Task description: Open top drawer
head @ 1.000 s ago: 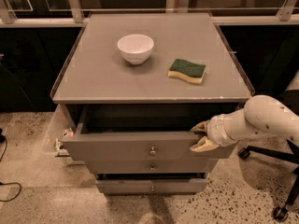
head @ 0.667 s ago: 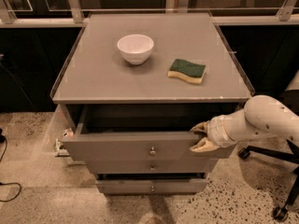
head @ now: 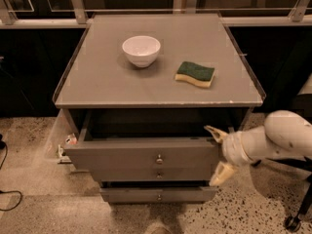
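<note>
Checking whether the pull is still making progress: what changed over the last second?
Very little. The gripper, at the right end of the top drawer, seems to have edged slightly down and right, with its fingers apart. The top drawer stays pulled partly out, no further than before. The bowl and sponge have not moved.

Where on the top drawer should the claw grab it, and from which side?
Probably the front panel's right end, coming from the right. The top drawer is partly out, so its upper edge is exposed, while the small round knob offers little to pinch. The claw sits at that end, open, one finger above the panel and one below.
</note>
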### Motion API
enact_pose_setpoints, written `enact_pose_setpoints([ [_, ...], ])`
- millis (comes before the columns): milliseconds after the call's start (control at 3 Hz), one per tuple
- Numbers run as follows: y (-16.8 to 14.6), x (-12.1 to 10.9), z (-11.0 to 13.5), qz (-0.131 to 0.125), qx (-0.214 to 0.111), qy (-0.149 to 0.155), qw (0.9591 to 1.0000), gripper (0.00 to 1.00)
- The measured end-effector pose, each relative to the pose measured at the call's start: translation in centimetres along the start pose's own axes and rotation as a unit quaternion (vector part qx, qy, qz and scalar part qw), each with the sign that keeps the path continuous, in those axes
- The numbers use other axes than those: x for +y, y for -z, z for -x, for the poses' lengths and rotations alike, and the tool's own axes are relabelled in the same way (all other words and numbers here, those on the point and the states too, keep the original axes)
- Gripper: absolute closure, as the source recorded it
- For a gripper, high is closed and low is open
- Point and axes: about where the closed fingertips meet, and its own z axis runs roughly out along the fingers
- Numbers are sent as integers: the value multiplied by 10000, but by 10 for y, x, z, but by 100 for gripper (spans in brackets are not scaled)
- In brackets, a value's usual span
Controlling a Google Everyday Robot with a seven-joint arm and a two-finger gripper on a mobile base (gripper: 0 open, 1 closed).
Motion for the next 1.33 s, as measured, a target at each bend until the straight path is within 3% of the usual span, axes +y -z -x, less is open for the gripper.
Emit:
enact_pose_setpoints([
  [1000, 12, 1, 6, 17, -7, 19, 10000, 76],
  [1333, 17, 13, 17, 101, -109, 90, 9998, 98],
])
